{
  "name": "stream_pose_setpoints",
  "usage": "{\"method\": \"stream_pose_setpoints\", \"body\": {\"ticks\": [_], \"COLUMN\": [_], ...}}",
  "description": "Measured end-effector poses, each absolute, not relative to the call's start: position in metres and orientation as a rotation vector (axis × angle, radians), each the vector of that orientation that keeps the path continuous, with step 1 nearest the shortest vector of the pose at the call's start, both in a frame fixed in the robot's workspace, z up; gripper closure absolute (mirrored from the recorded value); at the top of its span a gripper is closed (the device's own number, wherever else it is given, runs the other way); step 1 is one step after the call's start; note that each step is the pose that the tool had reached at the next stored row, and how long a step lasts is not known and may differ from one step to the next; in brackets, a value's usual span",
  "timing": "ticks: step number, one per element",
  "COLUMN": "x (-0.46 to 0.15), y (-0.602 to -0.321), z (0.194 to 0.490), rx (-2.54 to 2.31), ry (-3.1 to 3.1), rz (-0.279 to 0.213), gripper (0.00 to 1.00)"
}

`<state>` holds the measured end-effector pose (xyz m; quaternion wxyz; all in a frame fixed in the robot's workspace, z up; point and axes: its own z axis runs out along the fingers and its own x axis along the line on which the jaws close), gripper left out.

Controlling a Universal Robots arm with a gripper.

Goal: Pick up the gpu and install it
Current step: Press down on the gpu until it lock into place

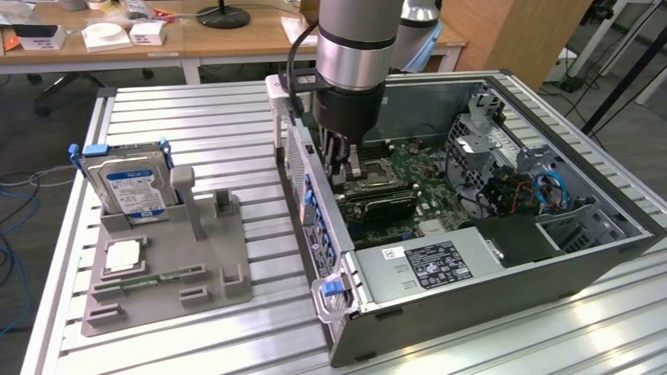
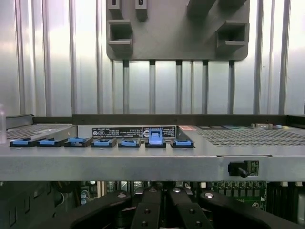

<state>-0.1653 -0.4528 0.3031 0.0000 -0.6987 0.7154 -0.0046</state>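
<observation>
Closed gripper presses the gpu down onto the motherboard inside the open computer case, where square, even pressure would best seat the card.

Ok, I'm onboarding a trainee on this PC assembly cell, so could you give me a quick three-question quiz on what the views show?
1. True or false: the hard drive stands upright in the grey holder.
2. Where is the gripper? A) above the grey holder B) down inside the open computer case C) over the wooden desk
3. Fill in: the row of tabs along the case edge is coloured ____.

Key: 1 true; 2 B; 3 blue.
</observation>
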Motion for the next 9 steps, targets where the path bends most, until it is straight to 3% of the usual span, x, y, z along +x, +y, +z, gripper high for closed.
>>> {"method": "stream_pose_setpoints", "body": {"ticks": [9], "x": [-0.1677], "y": [-0.4528], "z": [0.303], "rx": [-2.195], "ry": [2.247], "rz": [-0.015], "gripper": [0.89]}}
